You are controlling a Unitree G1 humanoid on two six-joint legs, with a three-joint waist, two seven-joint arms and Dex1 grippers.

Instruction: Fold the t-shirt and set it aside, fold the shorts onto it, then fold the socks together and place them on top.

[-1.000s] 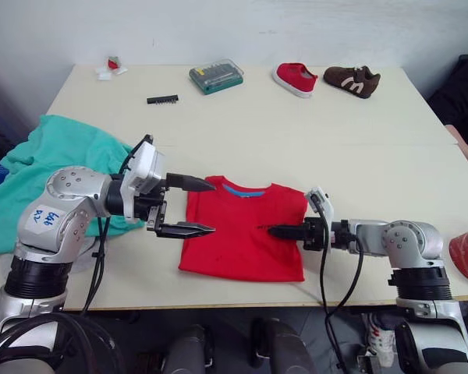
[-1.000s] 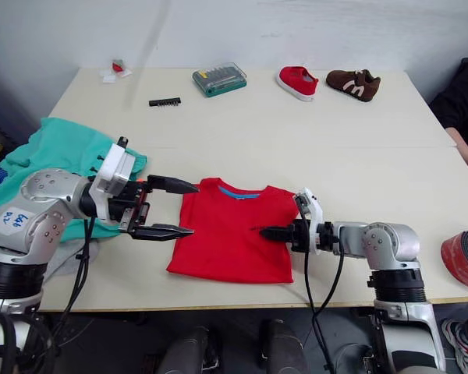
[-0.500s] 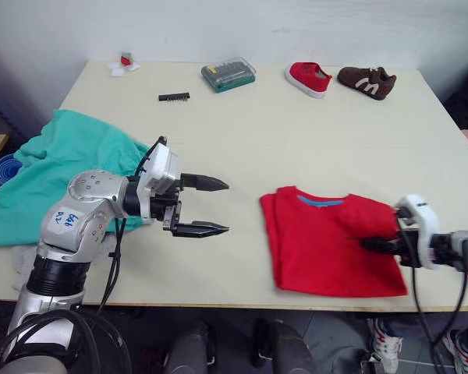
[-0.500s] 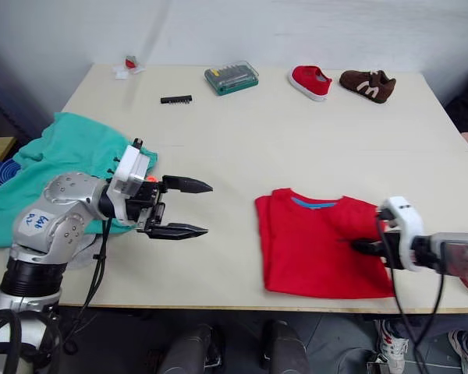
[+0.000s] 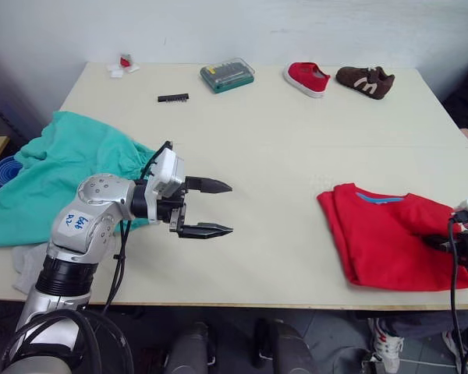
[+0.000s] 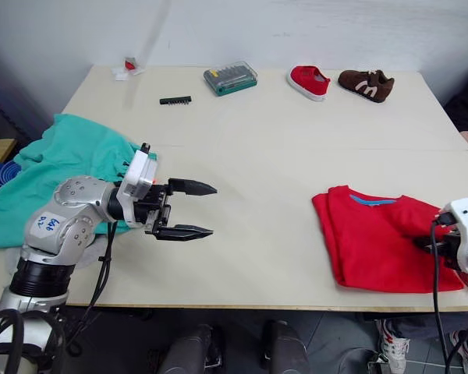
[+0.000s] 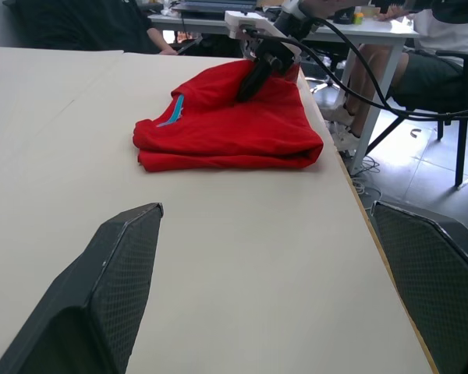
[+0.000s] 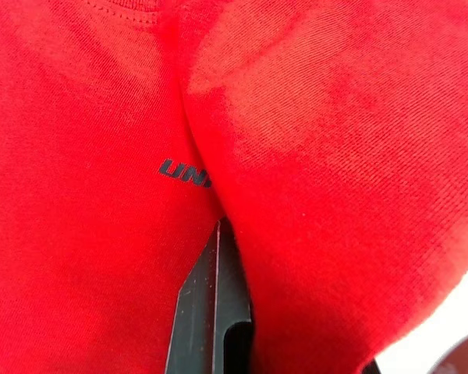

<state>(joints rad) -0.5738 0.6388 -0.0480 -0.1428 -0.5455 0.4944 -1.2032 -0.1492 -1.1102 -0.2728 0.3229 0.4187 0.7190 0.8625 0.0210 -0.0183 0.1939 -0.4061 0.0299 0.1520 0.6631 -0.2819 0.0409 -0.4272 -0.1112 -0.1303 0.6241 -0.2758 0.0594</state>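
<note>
The folded t-shirt (image 5: 394, 241) is seen at about 4 o'clock on the counter (image 5: 296, 140), close to the near edge and the right-hand edge. The right gripper (image 6: 429, 243) is closed on the t-shirt: in the right wrist view one black finger (image 8: 210, 312) is laid along the top of the red cloth beside the dark chest print, with a fold of fabric bunched against it. The left gripper (image 5: 214, 208) is held wide open above bare counter at about 8 o'clock, grasping nothing. The shorts (image 5: 58, 171) lie in a loose heap at 9 o'clock, just behind the left arm. A pale grey scrap (image 5: 30, 257) at the near left edge may be one of the socks, but this cannot be told for certain.

The step in hand is judged to be the setting aside of the folded t-shirt. For it to be done well, the cloth should be kept low and flat so that the folds are not pulled open. It should be released only where the whole bundle is carried by the counter, since the right edge is near and an overhanging side could drag the t-shirt off. The gripper should be opened and drawn back along the cloth rather than lifted, so the top layer is not snagged. Room should be left on top for the shorts.
</note>
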